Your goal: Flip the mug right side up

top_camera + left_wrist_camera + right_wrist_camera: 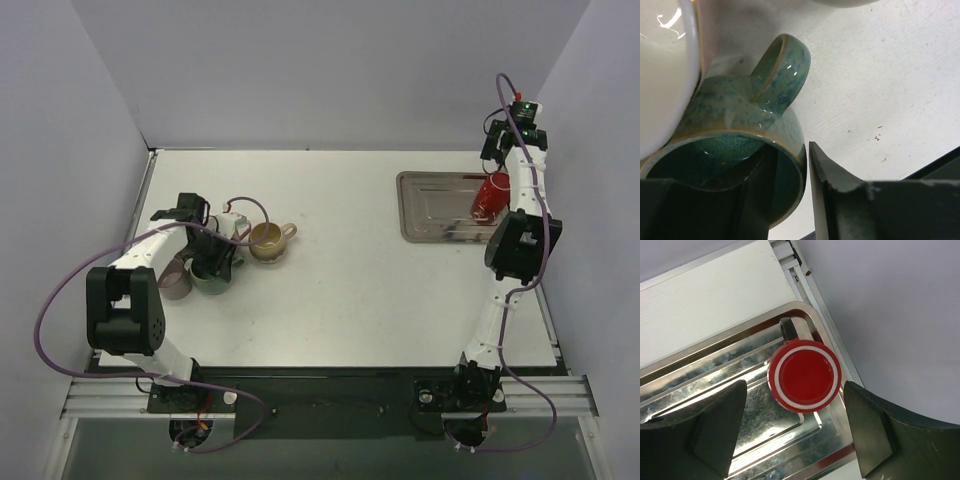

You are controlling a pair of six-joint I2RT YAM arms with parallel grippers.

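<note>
A red mug (490, 197) stands upside down at the right end of a metal tray (430, 210). In the right wrist view its base with a white ring (805, 376) faces up. My right gripper (497, 152) hovers above it, open, with the mug between the fingers (795, 390) but well below them. My left gripper (215, 262) is at a green mug (210, 278) that stands mouth up. One finger is inside the mug (740, 110) and the other outside, open around its wall.
A tan mug (268, 240) stands upright just right of the green one. A pale mug (177, 277) lies against the green one's left side and also shows in the left wrist view (665, 75). The tray (715, 385) lies near the table's right edge.
</note>
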